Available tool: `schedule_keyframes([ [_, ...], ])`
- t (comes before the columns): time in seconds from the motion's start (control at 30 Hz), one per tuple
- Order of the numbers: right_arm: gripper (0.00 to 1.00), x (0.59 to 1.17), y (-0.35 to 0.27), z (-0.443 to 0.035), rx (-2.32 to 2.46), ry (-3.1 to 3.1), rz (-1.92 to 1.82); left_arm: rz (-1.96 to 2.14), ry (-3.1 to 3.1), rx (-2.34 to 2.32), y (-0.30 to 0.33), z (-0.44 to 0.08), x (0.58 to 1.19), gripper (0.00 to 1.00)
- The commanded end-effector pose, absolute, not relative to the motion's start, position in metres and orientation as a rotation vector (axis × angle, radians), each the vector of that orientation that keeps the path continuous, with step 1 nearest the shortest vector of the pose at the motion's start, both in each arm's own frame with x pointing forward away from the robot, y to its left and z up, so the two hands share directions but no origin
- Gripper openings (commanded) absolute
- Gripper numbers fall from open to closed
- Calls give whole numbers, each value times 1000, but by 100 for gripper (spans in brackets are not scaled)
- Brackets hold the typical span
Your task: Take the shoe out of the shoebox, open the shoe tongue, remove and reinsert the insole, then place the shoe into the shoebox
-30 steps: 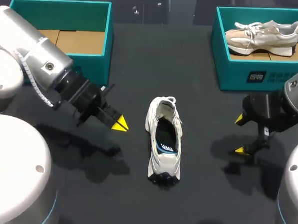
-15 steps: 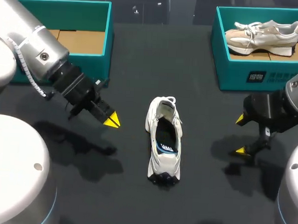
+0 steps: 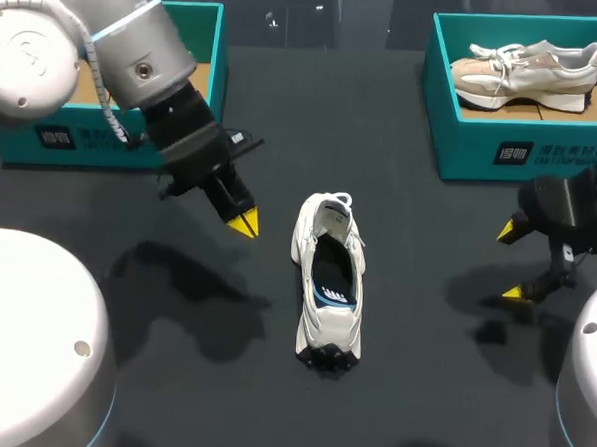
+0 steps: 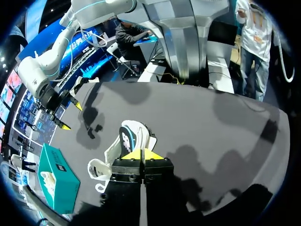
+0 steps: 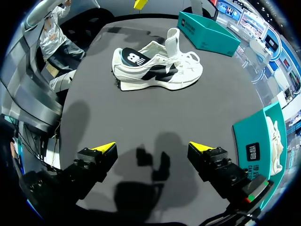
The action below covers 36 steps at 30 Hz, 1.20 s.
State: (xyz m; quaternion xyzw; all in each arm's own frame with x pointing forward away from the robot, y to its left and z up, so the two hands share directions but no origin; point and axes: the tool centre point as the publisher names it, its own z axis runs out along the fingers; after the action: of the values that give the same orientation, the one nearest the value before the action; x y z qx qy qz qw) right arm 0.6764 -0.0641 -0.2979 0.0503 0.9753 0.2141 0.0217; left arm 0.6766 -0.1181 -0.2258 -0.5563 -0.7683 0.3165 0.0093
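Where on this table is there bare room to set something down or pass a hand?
Bare table lies between the left shoebox and the right shoebox, and between the white shoe and the right end effector. It is tighter beside the shoe's other flank, where the left end effector hangs close.

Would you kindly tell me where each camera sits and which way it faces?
Head view: above, behind, looking down on the table; left gripper and right gripper show.
Left wrist view: on that wrist, past its shut gripper toward the white shoe.
Right wrist view: on that wrist, past its open gripper.
All share the shoe.
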Motion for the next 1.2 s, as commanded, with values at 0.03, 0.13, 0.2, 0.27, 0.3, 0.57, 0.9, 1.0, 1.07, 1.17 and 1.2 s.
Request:
schedule_keyframes([
  [0.03,100,669,-76,-294,187,3003,677,810,-2324,-1778,-129,-222,678,0],
  [0.13,100,669,-76,-294,187,3003,677,810,-2324,-1778,-129,-222,678,0],
  [0.2,100,669,-76,-294,187,3003,677,810,-2324,-1778,-129,-222,678,0],
  [0.27,100,669,-76,-294,187,3003,677,803,-2299,-1789,-134,-225,679,0],
  [0.3,100,669,-76,-294,187,3003,677,797,-2280,-1825,-137,-227,680,0],
  [0.57,100,669,-76,-294,187,3003,677,663,-2187,-1980,-170,-241,683,0],
  [0.9,100,669,-76,-294,187,3003,677,626,-2145,-1987,-176,-252,681,0],
  [1.0,100,669,-76,-294,187,3003,677,647,-2097,-2010,-181,-263,678,0],
  [1.07,100,669,-76,-294,187,3003,677,646,-2062,-2030,-185,-269,674,0],
  [1.17,100,669,-76,-294,187,3003,677,622,-2037,-2038,-191,-278,672,0],
  [1.2,100,669,-76,-294,187,3003,677,624,-2035,-2037,-192,-281,672,0],
])
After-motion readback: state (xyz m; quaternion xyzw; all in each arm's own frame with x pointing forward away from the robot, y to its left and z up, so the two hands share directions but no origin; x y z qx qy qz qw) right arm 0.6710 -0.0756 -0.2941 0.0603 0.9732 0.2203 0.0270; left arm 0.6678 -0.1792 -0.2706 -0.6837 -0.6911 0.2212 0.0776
